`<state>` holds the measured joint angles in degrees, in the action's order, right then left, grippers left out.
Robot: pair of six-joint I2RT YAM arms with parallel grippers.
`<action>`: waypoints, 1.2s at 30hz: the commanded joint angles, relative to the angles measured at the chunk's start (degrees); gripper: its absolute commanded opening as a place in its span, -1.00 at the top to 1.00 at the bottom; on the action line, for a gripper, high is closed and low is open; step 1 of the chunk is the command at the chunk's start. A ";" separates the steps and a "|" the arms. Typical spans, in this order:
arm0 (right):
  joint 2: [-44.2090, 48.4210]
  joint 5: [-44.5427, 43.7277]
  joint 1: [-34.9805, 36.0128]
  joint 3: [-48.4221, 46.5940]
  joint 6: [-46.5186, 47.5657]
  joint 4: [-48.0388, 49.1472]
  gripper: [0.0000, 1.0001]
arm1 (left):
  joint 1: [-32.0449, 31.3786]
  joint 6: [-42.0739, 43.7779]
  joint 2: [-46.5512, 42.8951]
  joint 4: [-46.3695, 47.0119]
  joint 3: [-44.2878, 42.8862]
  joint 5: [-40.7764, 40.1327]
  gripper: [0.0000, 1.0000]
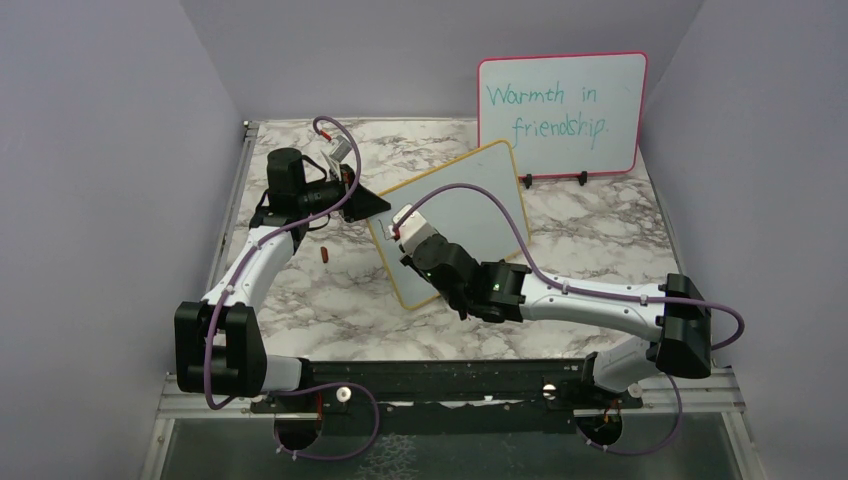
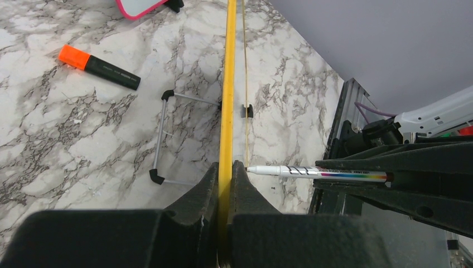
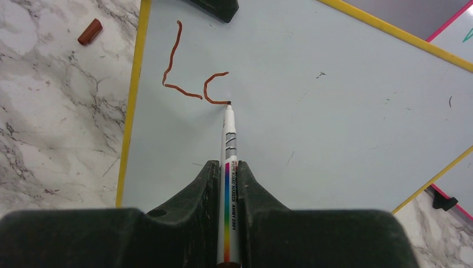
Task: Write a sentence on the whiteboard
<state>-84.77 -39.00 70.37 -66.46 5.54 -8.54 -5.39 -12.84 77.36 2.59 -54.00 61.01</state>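
Pinching the whiteboard (image 1: 470,200) at the middle of the tabletop (image 1: 320,300), yellow frame clamped tight in the left gripper (image 2: 226,167). Gripping a marker (image 3: 229,139) firmly in the right gripper (image 3: 226,167), tip touching the sentence (image 3: 184,91) (just "L" and an unfinished curve).

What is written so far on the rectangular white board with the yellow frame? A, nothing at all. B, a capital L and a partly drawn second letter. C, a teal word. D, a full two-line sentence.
B: on the yellow-framed white board the right wrist view shows only a reddish-brown L and an open curve, with the tip of the white rainbow-striped marker at the curve's end.
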 commanded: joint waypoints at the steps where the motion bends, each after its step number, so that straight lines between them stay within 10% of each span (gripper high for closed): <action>1: 0.57 -2.89 -1.35 0.50 -0.36 1.98 0.99 | -1.65 4.65 1.41 -4.85 0.12 -1.76 1.00; 36: -0.50 -1.57 -1.46 -1.20 1.84 6.40 0.99 | -1.80 4.84 1.48 -4.97 0.03 -1.65 1.00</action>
<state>-84.73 -39.64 69.73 -66.48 6.70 -5.48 -5.39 -12.60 77.58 1.89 -54.52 61.01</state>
